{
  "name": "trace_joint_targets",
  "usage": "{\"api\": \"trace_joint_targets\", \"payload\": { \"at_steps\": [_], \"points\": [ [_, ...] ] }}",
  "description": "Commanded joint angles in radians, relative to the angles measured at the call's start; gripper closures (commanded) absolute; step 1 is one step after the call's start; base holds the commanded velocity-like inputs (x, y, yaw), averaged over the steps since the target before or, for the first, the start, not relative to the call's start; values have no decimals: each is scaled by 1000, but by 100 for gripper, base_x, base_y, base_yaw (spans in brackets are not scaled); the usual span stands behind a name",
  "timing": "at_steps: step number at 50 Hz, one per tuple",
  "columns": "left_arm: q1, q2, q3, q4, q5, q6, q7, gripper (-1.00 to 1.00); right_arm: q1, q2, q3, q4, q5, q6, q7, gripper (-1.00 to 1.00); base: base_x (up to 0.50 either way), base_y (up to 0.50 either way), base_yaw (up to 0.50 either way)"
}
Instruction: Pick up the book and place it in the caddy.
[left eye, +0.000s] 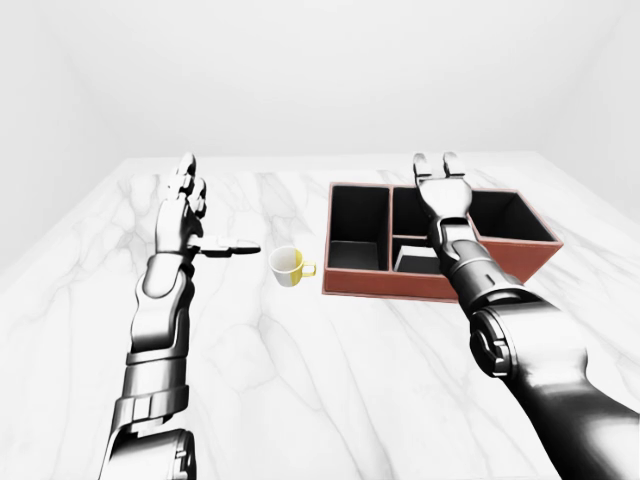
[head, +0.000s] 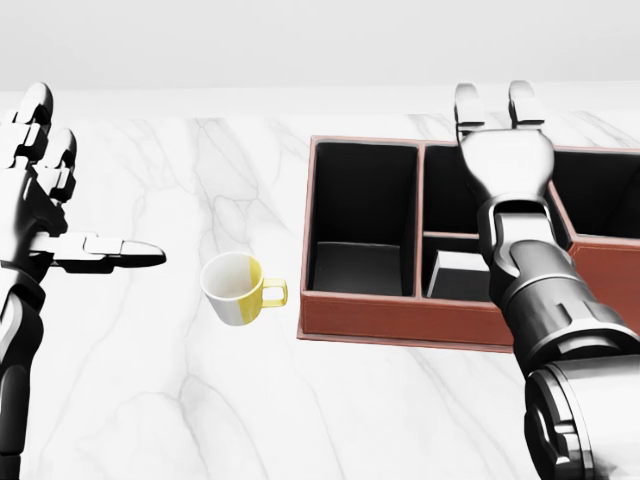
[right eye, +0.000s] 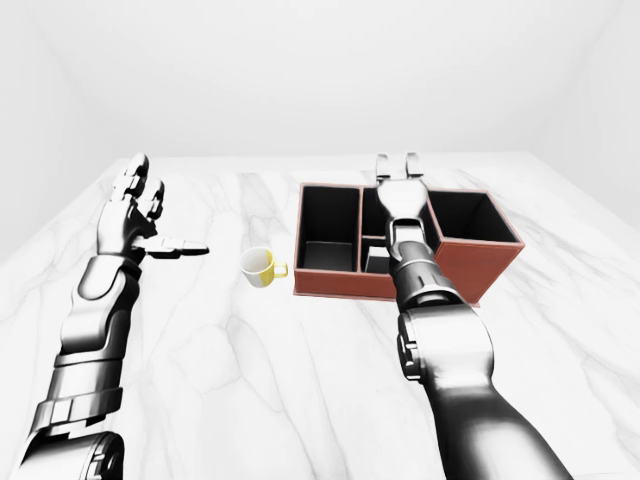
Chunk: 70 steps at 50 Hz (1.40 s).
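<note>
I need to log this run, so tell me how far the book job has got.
Done, by the look of it: the book lies in the caddy's small middle compartment. In hand: nothing; the right hand is open above the caddy, the left hand open and off to the side. Left: only drawing the right arm clear.

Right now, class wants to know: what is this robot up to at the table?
It is putting a book into a brown caddy on a marble table. The white book lies in a middle compartment, and the right hand hangs open above it, holding nothing. The left hand is open too, off to the left, beside a white and yellow mug.
</note>
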<state>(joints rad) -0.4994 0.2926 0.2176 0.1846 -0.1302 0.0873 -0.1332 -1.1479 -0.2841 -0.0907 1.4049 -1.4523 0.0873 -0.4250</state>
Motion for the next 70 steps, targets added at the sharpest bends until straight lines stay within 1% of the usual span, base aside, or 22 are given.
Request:
{"api": "trace_joint_targets", "payload": {
  "at_steps": [1,7,16,20,22,26,29,31,35,36,37,38,40,46,56,58,60,63,64,66,67,70],
  "points": [
    [22,0,8,-12,-7,0,1,-100,-7,2,-3,-3,-3,0,-34,-100,0,0,0],
    [15,-3,1,-16,-7,0,0,-100,-25,3,-1,-6,15,0,-24,-100,0,0,0],
    [-20,-4,-11,1,0,0,-1,-100,-57,2,14,-14,86,0,8,-100,0,0,0],
    [-42,-9,-20,21,5,0,-1,-100,-78,-8,22,-22,135,0,19,-100,0,0,0],
    [-58,-13,-28,36,9,0,-2,-100,-90,-12,14,-32,187,0,40,-100,0,0,0],
    [-77,-17,-35,59,14,0,-2,-100,-107,-21,23,-45,266,0,43,-100,0,0,0],
    [-93,-22,-41,79,17,0,-2,-100,-111,-29,18,-61,352,-37,66,-100,0,0,0],
    [-99,-27,-47,86,21,0,-3,-100,-106,-36,13,-78,412,-77,84,-100,0,0,0],
    [-105,-30,-50,90,23,0,-4,-100,-101,-48,24,-98,497,-118,94,-100,0,0,0],
    [-103,-32,-52,82,25,0,-4,-100,-97,-54,14,-111,535,-140,108,-100,0,0,0],
    [-102,-33,-53,80,26,0,-4,-100,-96,-57,18,-117,555,-146,114,-100,0,0,0],
    [-102,-34,-53,82,27,0,-4,-100,-92,-61,16,-125,580,-162,124,-100,0,0,0],
    [-102,-36,-53,81,28,0,-4,-100,-83,-68,12,-146,632,-175,144,-100,0,0,0],
    [-100,-42,-58,61,32,0,-3,-100,-53,-74,19,-200,740,-175,193,-100,0,0,0],
    [-99,-50,-61,31,34,0,-4,-100,43,-65,0,-363,925,-175,322,-100,0,0,0],
    [-96,-50,-61,13,33,0,-4,-100,69,-60,-20,-411,990,-175,379,-100,0,0,0],
    [-96,-50,-60,6,33,0,-5,-100,88,-59,-19,-440,1027,-172,405,-100,0,0,0],
    [-94,-50,-57,-7,30,0,-4,-100,132,-50,-35,-513,1111,-153,467,-100,0,0,0],
    [-93,-50,-57,-11,29,0,-4,-100,147,-48,-35,-541,1128,-131,476,-100,0,0,0],
    [-92,-49,-55,-18,27,0,-3,-100,178,-44,-36,-600,1164,-112,494,-100,0,0,0],
    [-92,-49,-55,-18,25,0,-3,-100,192,-42,-36,-624,1181,-109,504,-100,0,0,0],
    [-90,-48,-51,-23,21,0,-1,-100,246,-38,-41,-724,1221,-73,522,-100,0,0,0]
  ]
}}
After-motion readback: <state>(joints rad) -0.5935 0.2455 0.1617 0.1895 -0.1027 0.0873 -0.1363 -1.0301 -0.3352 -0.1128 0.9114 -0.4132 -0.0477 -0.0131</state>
